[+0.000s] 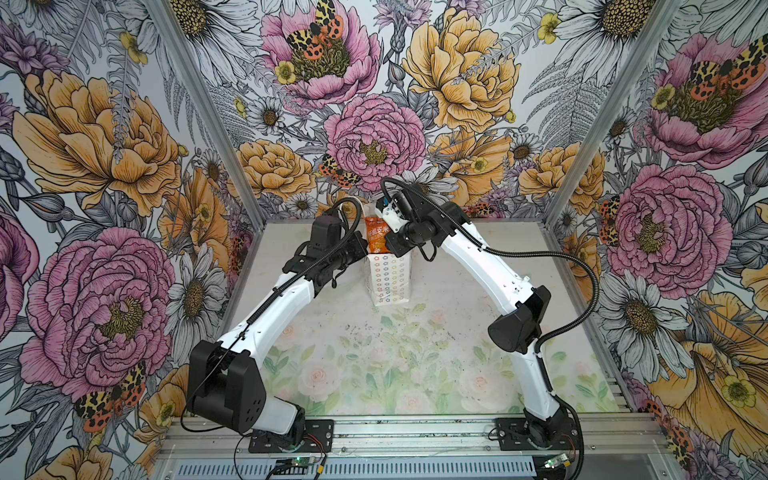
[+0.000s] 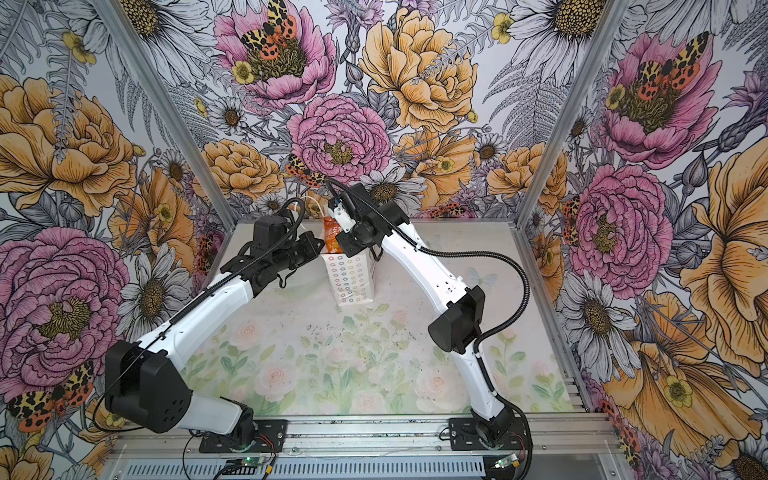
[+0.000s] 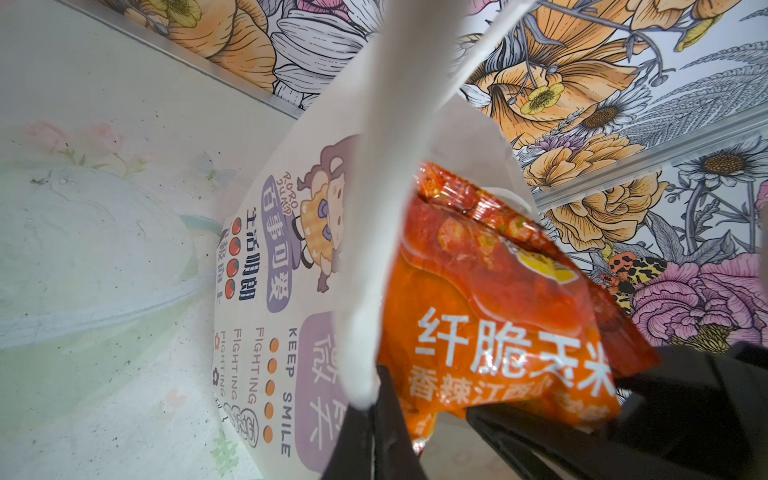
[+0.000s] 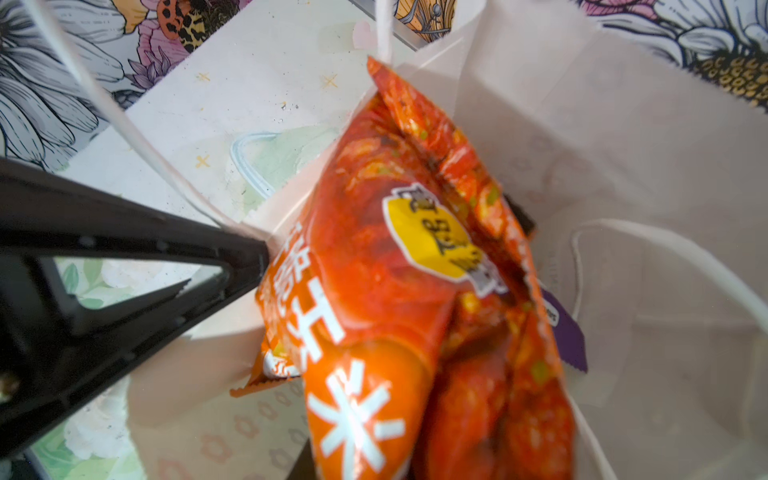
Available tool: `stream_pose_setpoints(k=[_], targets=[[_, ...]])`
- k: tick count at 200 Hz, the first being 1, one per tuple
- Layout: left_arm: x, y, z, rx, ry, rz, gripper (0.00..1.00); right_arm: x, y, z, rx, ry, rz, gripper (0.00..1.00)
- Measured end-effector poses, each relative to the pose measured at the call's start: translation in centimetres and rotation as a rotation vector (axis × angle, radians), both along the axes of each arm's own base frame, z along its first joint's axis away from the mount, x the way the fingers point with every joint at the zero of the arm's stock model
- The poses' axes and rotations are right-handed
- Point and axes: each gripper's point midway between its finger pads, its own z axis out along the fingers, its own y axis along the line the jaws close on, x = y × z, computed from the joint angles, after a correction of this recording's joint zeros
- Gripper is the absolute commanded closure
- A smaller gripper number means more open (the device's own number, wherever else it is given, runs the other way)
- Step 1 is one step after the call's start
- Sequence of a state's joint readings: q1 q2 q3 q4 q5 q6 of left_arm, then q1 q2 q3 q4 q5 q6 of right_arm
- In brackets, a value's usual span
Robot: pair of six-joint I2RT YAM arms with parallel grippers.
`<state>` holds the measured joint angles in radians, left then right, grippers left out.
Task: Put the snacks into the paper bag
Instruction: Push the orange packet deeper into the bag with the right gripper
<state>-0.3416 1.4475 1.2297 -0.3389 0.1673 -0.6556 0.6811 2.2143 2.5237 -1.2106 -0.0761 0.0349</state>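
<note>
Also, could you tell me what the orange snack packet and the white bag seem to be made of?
The orange packet looks like glossy plastic or foil film: glare spots, sharp crinkles, a serrated sealed edge. The paper bag looks like thin matte paper: no shine, a zigzag-cut rim, print showing faintly through the wall. Its handle seems a thin white cord, perhaps twisted paper.

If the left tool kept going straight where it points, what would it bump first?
The left tool is shut on the rim of the white paper bag with flower rings, so it would likely push that rim into the orange foil snack packet behind it, though depth is unclear.
</note>
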Motion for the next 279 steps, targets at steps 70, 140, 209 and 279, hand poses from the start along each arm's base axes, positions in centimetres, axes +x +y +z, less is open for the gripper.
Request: stream_pose_setpoints(k=[70, 140, 209, 279], targets=[[0.0, 0.4, -0.2, -0.002, -0.004, 0.008, 1.00, 0.2, -0.6, 0.2, 0.013, 0.013, -0.034, 0.94], [-0.1, 0.8, -0.4, -0.026, -0.001, 0.027, 1.00, 0.4, -1.5, 0.4, 0.023, 0.028, -0.069, 0.94], [-0.1, 1.0, -0.2, -0.029, -0.004, 0.029, 1.00, -0.4, -0.8, 0.4, 0.070, 0.077, -0.044, 0.88], [-0.1, 1.0, -0.2, -0.029, -0.004, 0.028, 1.00, -1.1, -0.1, 0.9, 0.080, 0.078, -0.003, 0.67]])
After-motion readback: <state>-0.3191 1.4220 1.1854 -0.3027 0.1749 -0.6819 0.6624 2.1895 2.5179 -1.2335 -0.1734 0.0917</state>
